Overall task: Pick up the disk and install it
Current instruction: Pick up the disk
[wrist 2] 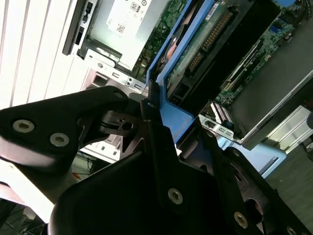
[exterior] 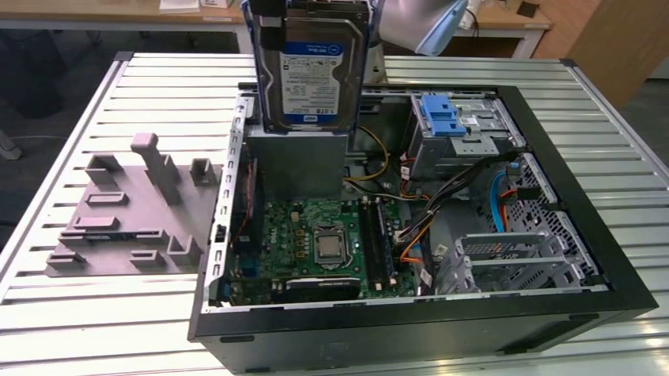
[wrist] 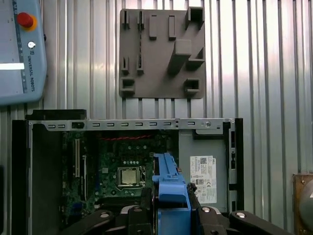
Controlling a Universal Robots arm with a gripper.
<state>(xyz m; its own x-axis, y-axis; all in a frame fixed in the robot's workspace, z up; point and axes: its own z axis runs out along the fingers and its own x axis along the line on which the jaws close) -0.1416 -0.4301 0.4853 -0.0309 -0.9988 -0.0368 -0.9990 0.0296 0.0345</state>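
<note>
The disk (exterior: 310, 72), a silver-grey hard drive with a white-and-blue label and a blue carrier frame, hangs upright above the back of the open computer case (exterior: 585, 235). My gripper (exterior: 312, 9) holds it from the top. In the second wrist view, the black fingers (wrist 2: 156, 132) are clamped on the blue carrier frame of the disk (wrist 2: 182, 115), and the drive's circuit-board side faces the camera. The first wrist view looks down along the blue frame of the disk (wrist: 168, 188), with my gripper (wrist: 168, 213) shut around it, over the case interior.
Directly below the disk lies a grey metal box (exterior: 296, 160) with a white sticker. The case also holds a green motherboard (exterior: 313, 243), a blue latch on a silver cage (exterior: 452, 117) and a perforated bay (exterior: 512, 258). A grey fixture (exterior: 131, 211) lies on the slatted table (exterior: 84, 313).
</note>
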